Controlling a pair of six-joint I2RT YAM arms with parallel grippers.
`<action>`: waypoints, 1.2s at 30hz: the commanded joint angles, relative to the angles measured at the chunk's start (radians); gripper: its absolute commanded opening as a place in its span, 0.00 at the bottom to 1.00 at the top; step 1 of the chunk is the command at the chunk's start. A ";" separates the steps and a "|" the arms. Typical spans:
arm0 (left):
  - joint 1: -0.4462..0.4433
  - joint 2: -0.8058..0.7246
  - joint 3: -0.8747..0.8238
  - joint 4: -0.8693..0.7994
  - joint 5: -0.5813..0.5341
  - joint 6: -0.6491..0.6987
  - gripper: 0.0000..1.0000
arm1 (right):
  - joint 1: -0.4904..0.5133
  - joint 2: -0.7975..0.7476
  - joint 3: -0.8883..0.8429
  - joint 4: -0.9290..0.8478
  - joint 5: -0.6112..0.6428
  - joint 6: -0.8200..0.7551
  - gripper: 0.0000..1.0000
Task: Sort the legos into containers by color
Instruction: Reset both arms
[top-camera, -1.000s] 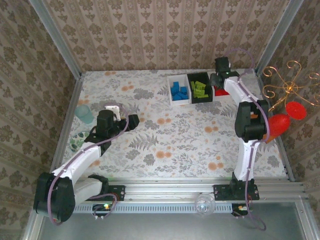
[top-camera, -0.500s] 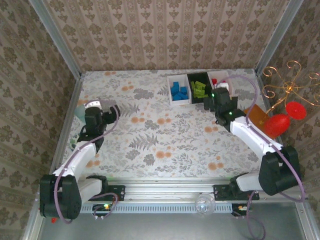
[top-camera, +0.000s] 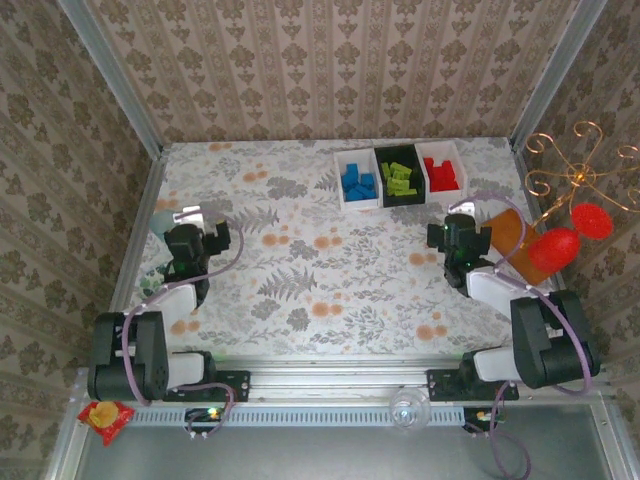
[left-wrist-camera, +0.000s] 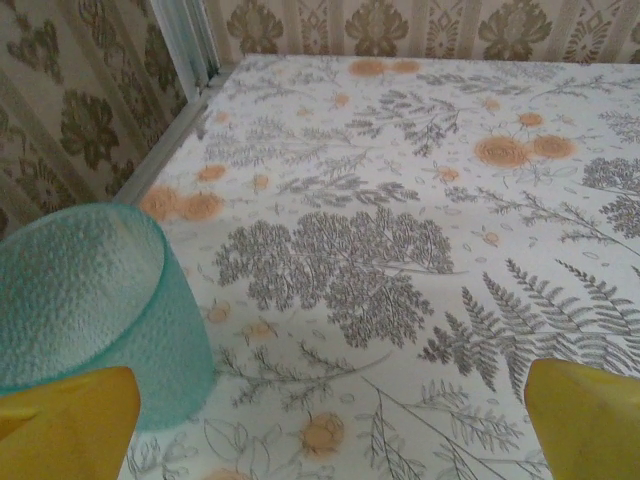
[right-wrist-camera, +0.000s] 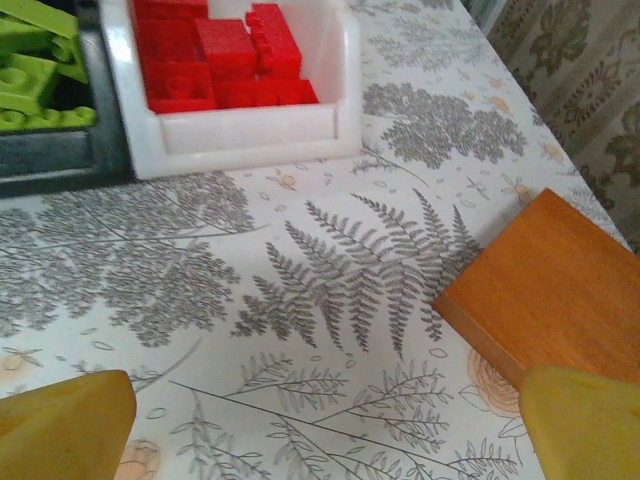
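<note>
Sorting looks done: the bricks (top-camera: 399, 178) lie by colour in the three trays (top-camera: 362, 204) at one o'clock, while the left gripper (left-wrist-camera: 325, 430) and right gripper (right-wrist-camera: 320, 430) both gape wide, empty.

white tray (right-wrist-camera: 240, 135) is sitting up top, w/ red legos (right-wrist-camera: 225, 60) piling inside & covering most of its floor. black tray (right-wrist-camera: 60, 165) is butting against the white tray's left wall, holding lime green legos (right-wrist-camera: 35, 75). orange block (right-wrist-camera: 545, 290) is lying flat, well apart from the white tray, below & right of its front right corner, one corner pointing back toward it. right gripper (right-wrist-camera: 320, 440) is hanging on the near side of the white tray's front wall, yellow fingertips (right-wrist-camera: 65, 425) spreading wide w/ nothing btwn them. floral table (right-wrist-camera: 340, 270) is lying bare btwn that front wall & the gripper. wallpapered wall (right-wrist-camera: 570, 60) is running past the white tray's right side.
</note>
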 joint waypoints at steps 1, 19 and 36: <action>0.022 0.042 0.016 0.084 0.059 0.075 1.00 | -0.029 0.006 -0.035 0.225 -0.102 -0.013 1.00; 0.032 0.273 -0.043 0.375 0.131 0.094 1.00 | -0.057 0.172 -0.092 0.487 -0.270 -0.007 1.00; 0.012 0.275 -0.024 0.341 0.152 0.130 1.00 | -0.057 0.170 -0.089 0.476 -0.273 -0.007 1.00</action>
